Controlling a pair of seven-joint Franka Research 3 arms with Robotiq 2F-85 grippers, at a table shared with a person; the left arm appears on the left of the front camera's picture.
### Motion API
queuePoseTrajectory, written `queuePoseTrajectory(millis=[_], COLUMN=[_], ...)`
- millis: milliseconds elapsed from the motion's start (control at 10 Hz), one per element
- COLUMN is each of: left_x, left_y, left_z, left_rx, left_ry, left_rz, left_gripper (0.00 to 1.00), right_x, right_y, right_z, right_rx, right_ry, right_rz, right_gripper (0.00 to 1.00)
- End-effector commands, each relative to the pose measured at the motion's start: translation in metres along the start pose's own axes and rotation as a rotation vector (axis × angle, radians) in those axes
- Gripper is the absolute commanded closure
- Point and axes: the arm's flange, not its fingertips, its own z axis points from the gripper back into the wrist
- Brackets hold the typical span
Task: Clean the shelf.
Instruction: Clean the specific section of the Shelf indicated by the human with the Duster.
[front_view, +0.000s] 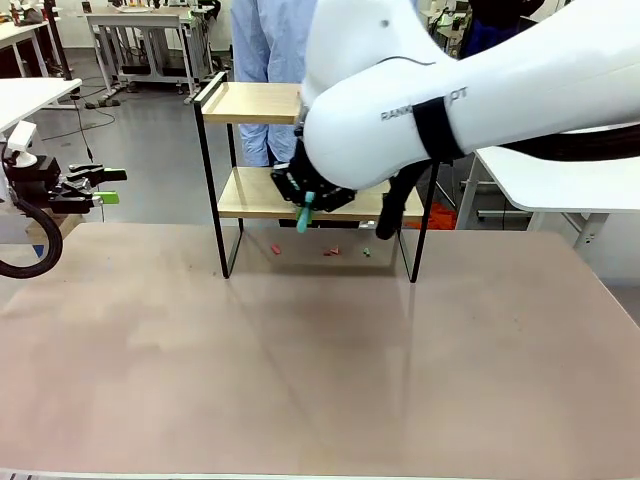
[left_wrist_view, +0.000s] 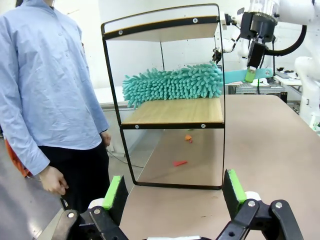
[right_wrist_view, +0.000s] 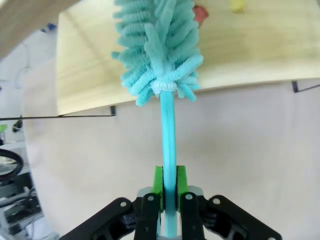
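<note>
Front view: right arm (front_view: 450, 90) hides half the two-board shelf (front_view: 250, 195), its right pincer (right_wrist_view: 169, 177) clamping a duster (right_wrist_view: 160, 45). Empty left pincer (left_wrist_view: 174, 190) gapes wide.

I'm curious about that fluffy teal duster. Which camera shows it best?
The left wrist view: the duster shows side-on, its head over the shelf's lower board, the ends sticking out. The right wrist view looks along its handle. The front view shows a bit of handle under the arm.

Matt wooden shelf (left_wrist_view: 175, 112), fluffy, perhaps chenille duster (left_wrist_view: 170, 85)
</note>
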Motion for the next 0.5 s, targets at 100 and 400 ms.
queuePoseTrajectory(millis=[100,400], left_x=[0.004,0.004], left_y=[-0.001,-0.001], left_z=[0.000,0.000], left_rx=[-0.004,-0.004], left_ry=[0.005,0.005], left_rz=[-0.004,-0.004], left_gripper=[0.00,0.00], right_x=[-0.004,0.000], right_y=[-0.054,-0.095], right_z=[0.012,0.035], right_rx=[-0.020,-0.070], right_ry=[0.044,0.036], right_rz=[-0.053,-0.066], right_gripper=[0.87,0.87])
